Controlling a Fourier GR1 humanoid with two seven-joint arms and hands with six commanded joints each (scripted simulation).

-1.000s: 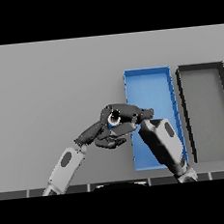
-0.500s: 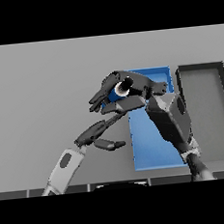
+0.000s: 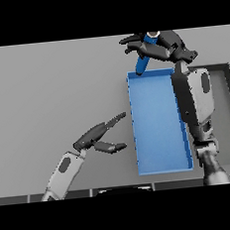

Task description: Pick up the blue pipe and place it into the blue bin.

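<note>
fingers of right hand grasp blue pipe above blue bin far edge; left hand released.

Blue pipe: short, slender cylinder, tilted steeply with its lower end pointing down-left toward the far-left corner of the bin and its upper end hidden among dark fingers; held off the table just past the bin's far edge. Blue bin: long rectangular open-topped tray with low walls and a flat blue floor, resting on the grey table with its long side running away from the robot, nothing visible inside.
</note>
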